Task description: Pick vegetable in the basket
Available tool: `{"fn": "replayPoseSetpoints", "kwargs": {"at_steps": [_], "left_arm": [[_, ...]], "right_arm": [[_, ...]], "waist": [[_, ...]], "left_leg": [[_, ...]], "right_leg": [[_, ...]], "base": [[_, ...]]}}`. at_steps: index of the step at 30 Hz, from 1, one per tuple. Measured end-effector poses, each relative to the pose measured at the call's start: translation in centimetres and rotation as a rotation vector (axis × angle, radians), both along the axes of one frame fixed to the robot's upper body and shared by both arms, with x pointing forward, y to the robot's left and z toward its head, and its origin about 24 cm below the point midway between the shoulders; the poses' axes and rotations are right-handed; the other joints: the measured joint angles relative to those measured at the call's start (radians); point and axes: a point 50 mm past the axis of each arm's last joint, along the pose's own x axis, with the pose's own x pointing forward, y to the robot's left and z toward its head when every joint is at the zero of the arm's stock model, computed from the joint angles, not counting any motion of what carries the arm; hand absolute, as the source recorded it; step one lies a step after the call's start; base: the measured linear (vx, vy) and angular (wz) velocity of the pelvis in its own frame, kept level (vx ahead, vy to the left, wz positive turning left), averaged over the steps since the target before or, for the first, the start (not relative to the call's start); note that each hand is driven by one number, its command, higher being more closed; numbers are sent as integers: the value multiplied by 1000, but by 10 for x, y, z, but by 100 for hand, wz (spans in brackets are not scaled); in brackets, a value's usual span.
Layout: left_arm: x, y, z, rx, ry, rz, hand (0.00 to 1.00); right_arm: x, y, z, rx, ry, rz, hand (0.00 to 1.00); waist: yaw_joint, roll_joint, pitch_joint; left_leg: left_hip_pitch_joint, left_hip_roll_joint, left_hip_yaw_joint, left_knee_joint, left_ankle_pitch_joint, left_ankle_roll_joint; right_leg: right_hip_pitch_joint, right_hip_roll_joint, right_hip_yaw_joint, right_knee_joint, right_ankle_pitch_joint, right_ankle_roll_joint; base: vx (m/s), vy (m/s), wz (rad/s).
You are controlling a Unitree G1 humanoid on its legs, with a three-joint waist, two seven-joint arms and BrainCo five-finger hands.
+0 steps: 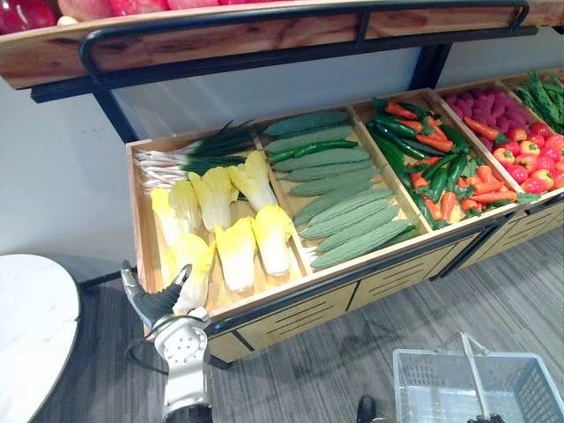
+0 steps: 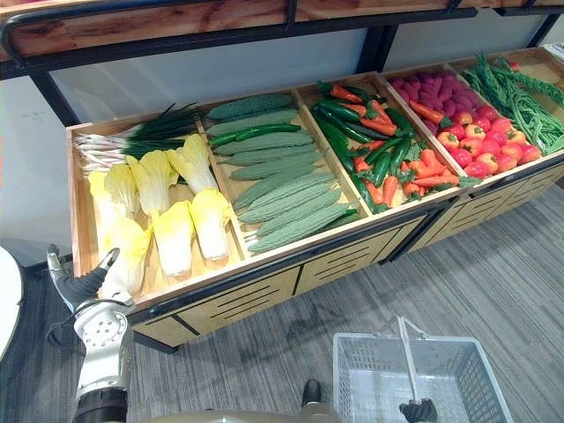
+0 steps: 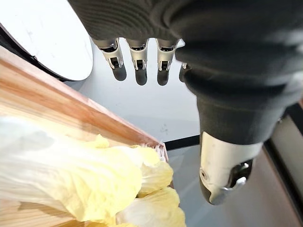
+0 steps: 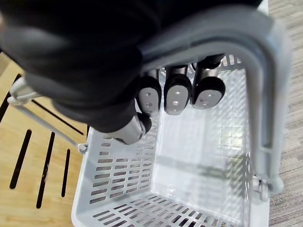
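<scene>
A: why is the basket (image 1: 414, 388) held low?
B: handle's (image 4: 265, 94) clutched by the right hand (image 4: 94, 61) so it can be filled. The left hand (image 1: 160, 305) is held open beside the cabbage (image 1: 196, 264), not yet lifted from the crate (image 1: 141, 220).

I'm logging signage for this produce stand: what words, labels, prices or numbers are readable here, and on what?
None: no readable text on the wooden stand, the vegetables, the upper shelf or the grey basket.
</scene>
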Motion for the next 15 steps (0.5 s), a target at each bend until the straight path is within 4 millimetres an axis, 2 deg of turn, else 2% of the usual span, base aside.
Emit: {"fn": "replayPoseSetpoints", "kwargs": {"at_steps": [5,11,15], "left_arm": [[8,11,-8,-26,50,44,0],[13,14,-1,-34,20,91,0],[12,18,-1,-33,27,103,0]], "right_arm": [[27,0,8,-45,-29,139,100],[44,-3,14,-72,-61,185,100],[48,-1,15,-73,-68,199,100]], "waist": [[-17,1,15],[-18,5,51],[-19,3,58]], "left_leg": [[-11,-4,19,5,-5,1],[-23,-3,22,33,-22,1],[-36,-4,24,34,-24,1]], "right_leg": [[-28,-2,17,-1,12,1],[-36,-1,33,-1,14,1],[-51,-3,37,2,14,1]], "base": [[12,3,-13],[3,-8,-6],[-1,-3,-2]]}}
